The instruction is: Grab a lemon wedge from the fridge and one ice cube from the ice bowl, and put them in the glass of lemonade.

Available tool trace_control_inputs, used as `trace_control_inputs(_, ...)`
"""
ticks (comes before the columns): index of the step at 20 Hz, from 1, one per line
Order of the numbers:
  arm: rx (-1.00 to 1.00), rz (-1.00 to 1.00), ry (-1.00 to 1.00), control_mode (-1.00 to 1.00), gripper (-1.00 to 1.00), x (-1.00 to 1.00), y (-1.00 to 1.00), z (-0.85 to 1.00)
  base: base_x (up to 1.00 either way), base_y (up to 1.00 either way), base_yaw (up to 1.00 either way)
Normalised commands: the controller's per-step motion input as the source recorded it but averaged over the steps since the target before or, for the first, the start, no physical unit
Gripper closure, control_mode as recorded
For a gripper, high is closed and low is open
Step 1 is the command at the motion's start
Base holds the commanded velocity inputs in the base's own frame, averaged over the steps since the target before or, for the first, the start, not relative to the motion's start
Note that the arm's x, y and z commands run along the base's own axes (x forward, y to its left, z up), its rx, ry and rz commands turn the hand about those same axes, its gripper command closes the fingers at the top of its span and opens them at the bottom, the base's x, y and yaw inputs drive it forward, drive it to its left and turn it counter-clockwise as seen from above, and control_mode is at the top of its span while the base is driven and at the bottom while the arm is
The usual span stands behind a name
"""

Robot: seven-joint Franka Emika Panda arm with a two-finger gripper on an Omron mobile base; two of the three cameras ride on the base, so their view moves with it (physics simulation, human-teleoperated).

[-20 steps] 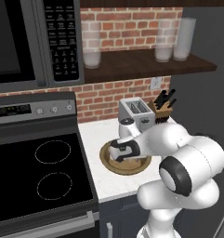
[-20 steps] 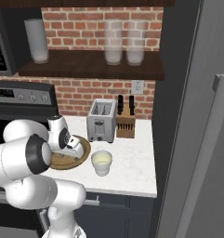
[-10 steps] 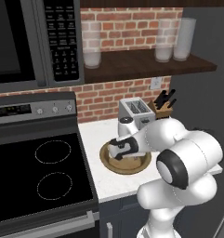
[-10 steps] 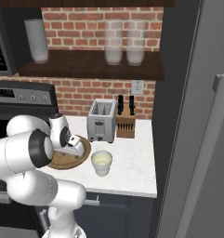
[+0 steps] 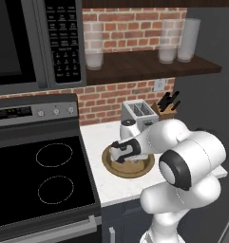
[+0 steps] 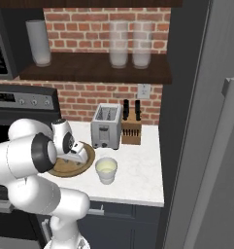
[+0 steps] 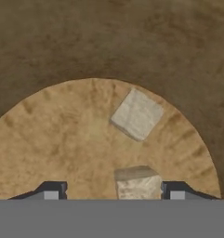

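Gripper [image 7: 111, 194] has risen a little in the ice bowl [image 5: 135, 172] since a second ago, fingers wide apart around one ice cube [image 7: 137, 185] (nothing clamped yet); second cube [image 7: 136, 114] lies just beyond. Closing looks next.

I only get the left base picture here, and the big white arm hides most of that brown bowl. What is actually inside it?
Observer: Two pale ice cubes lie on the floor of the ice bowl. One ice cube sits farther in; the nearer ice cube lies between the tips of the gripper.
Operator: Has it grabbed that one?
Observer: Not yet. In the hand view the fingertips stand wide apart, with a gap on the left side of the cube.
Operator: And where is the drink it should go into?
Observer: The glass of lemonade stands on the counter just right of the bowl, in front of the toaster.
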Motion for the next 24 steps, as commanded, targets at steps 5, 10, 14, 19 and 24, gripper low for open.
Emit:
trace_control_inputs(5, 0.0, 0.0, 0.0, -1.0, 1.0, 0.0, 0.0, -0.14, 0.0, 0.0, 0.0)
trace_control_inputs(10, 0.0, 0.0, 0.0, -1.0, 1.0, 0.0, 0.0, -0.13, 0.0, 0.0, 0.0)
trace_control_inputs(14, 0.0, 0.0, 0.0, -1.0, 1.0, 0.0, 0.0, 0.0, 0.0, 0.0, 0.0)
trace_control_inputs(19, 0.0, 0.0, 0.0, -1.0, 1.0, 0.0, 0.0, 0.0, 0.0, 0.0, 0.0)
trace_control_inputs(24, 0.0, 0.0, -0.03, -1.0, 1.0, -0.22, 0.0, 0.28, 0.0, 0.0, 0.0)
